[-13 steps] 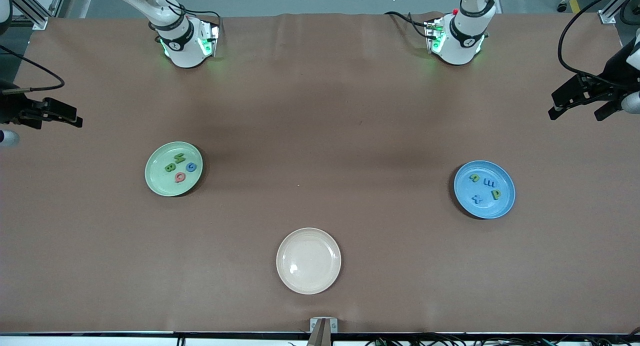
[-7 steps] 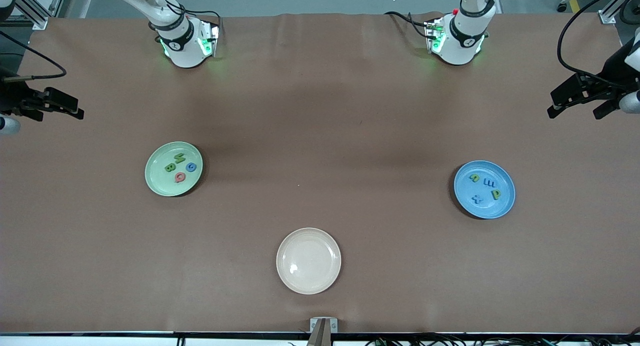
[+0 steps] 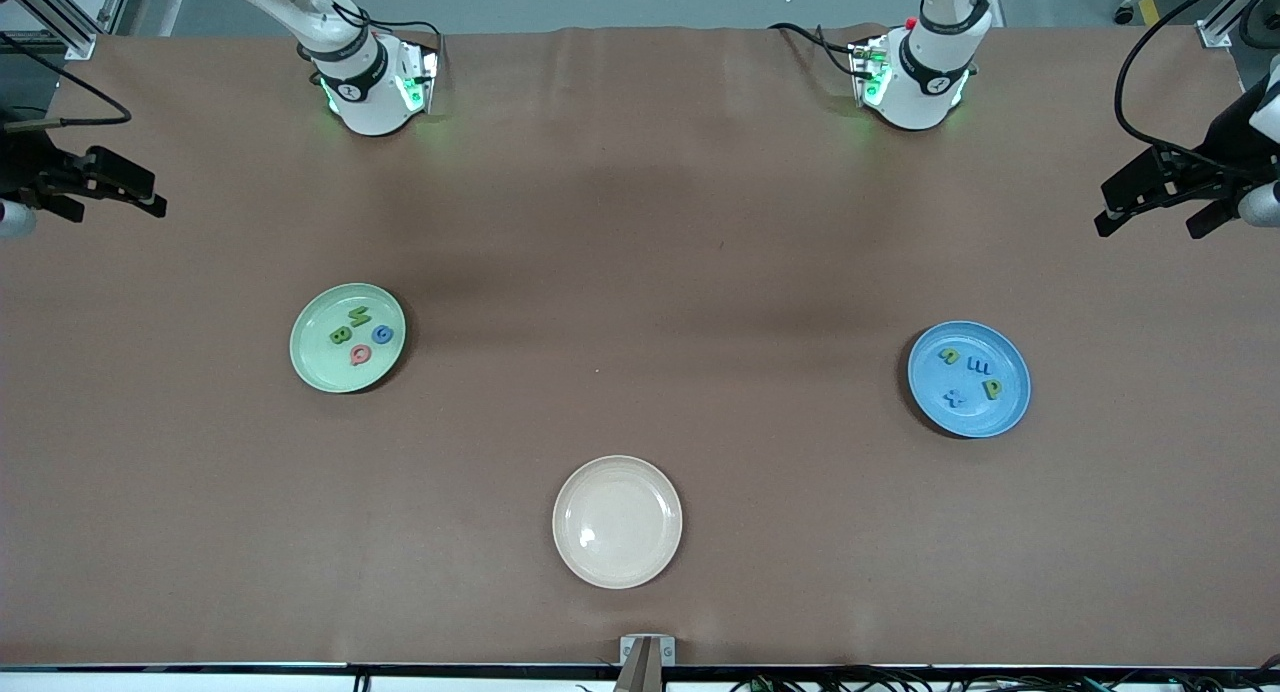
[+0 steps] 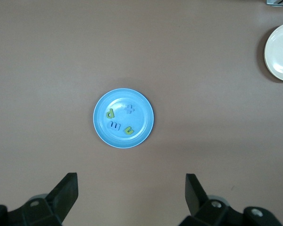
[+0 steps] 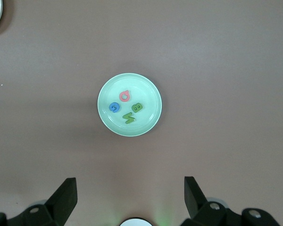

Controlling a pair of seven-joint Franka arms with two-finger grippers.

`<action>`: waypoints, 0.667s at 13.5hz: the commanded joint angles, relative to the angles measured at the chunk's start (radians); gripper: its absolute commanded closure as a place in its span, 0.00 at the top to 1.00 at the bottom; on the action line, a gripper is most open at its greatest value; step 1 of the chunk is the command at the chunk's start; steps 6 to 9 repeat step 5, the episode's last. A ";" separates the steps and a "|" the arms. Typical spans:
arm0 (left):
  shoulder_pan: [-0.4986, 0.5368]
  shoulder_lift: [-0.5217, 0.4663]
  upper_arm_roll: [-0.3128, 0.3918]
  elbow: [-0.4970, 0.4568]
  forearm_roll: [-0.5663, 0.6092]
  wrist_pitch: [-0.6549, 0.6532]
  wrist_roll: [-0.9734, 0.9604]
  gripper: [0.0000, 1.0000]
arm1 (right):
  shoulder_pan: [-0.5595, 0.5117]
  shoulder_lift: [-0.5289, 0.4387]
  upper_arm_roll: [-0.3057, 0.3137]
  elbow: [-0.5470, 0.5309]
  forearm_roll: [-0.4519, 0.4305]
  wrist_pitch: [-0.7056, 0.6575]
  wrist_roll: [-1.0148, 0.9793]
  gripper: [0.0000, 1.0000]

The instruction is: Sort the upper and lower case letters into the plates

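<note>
Four letters (image 3: pixel 358 336) lay in the green plate (image 3: pixel 312 360), four in the blue plate (image 3: pixel 1012 402). Left tool (image 3: pixel 1150 204) and right tool (image 3: pixel 110 197) hung released, empty, high over the surface ends.

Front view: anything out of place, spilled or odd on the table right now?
Nothing stands out. Four letters lie in the light green plate, four in the blue plate, none on the table. The cream plate holds nothing. Both claws, left and right, hang open at the table's ends.
</note>
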 commanded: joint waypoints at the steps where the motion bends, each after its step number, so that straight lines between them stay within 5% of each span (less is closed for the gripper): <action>1: -0.007 -0.015 0.004 0.005 -0.001 -0.020 0.000 1.00 | -0.013 -0.063 0.017 -0.064 -0.011 0.023 0.017 1.00; 9: -0.007 -0.015 0.004 0.005 -0.001 -0.020 0.000 1.00 | -0.008 -0.077 0.016 -0.063 -0.011 0.034 0.014 1.00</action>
